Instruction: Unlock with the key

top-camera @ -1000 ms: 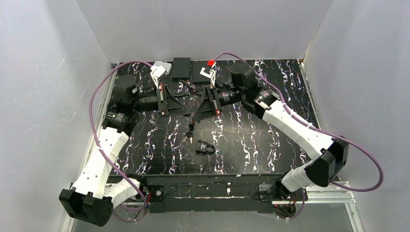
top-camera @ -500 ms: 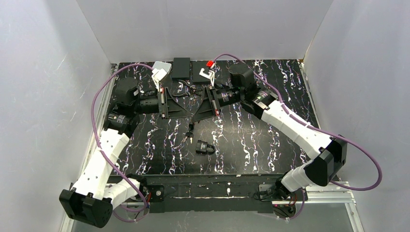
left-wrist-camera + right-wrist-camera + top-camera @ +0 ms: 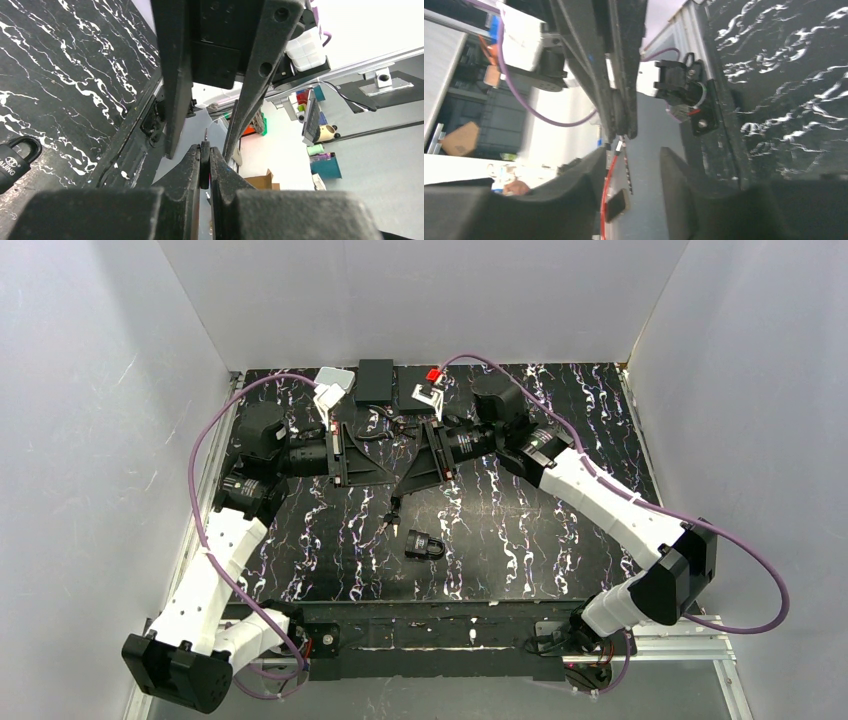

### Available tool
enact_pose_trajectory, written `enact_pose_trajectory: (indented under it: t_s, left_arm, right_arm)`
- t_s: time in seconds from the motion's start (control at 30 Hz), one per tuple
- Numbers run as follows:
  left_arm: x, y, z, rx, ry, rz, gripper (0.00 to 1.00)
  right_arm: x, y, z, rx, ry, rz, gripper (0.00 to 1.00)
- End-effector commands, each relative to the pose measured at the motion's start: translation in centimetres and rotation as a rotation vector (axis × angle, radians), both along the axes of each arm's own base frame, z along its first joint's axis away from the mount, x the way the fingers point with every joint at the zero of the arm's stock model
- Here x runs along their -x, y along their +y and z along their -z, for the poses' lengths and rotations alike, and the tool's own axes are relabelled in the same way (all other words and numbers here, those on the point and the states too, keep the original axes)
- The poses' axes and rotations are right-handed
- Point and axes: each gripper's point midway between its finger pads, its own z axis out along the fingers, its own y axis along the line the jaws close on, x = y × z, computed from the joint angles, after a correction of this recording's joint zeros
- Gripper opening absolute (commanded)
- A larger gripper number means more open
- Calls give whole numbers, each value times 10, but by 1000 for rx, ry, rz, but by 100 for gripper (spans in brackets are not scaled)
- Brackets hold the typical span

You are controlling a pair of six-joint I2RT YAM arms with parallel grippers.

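The key (image 3: 204, 165) is seen edge-on as a thin dark strip with a slender tip. It is pinched between the pressed-together fingers of the left tool (image 3: 205, 150) and held in the air above the far-middle of the tabletop (image 3: 560, 540). The right tool (image 3: 631, 155) faces it nose to nose, with its fingers spread to either side and touching nothing. The padlock (image 3: 425, 543) lies flat, well apart and nearer the arm bases. Just beside it is a small dark item (image 3: 390, 513), too small to identify.

Risks, as judged: the pinch covers only a narrow edge of the head, so the key may pivot or slip free as the arm moves. The spread right fingers may knock it on withdrawal. The padlock lies loose, so it may slide away from the blade unless the right tool steadies it. How the blade is turned relative to the keyhole cannot be told.

Compared with one second ago: the padlock and the dark item lie unmoved and the tools meet at nearly the same spot. The left tool has closed and the right has parted, apparently a handover
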Motion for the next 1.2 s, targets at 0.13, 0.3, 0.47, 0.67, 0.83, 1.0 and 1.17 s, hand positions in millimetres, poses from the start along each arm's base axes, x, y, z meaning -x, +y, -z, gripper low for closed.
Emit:
enact_pose_trajectory:
  t_s: [0.13, 0.3, 0.47, 0.67, 0.83, 1.0, 1.17]
  left_arm:
    - [-3, 9, 15, -91, -33, -118, 0]
    - [-11, 23, 39, -213, -14, -247, 0]
    - [-18, 44, 66, -364, 14, -373, 0]
    - [-22, 68, 86, -496, 38, -502, 0]
    - [-13, 77, 97, -524, 43, -536, 0]
    - [-2, 88, 114, -587, 91, -562, 0]
    - [10, 90, 122, -578, 105, -557, 0]
  right_arm:
    - [-26, -12, 4, 137, -120, 209, 98]
    - [-41, -24, 17, 238, -86, 328, 98]
    - [-58, -40, 54, 408, 16, 443, 98]
    - [-76, -83, 136, 904, 203, 607, 98]
    - [-89, -86, 162, 993, 300, 698, 98]
    - [-86, -70, 191, 918, 395, 779, 89]
    - [-69, -52, 226, 904, 323, 718, 61]
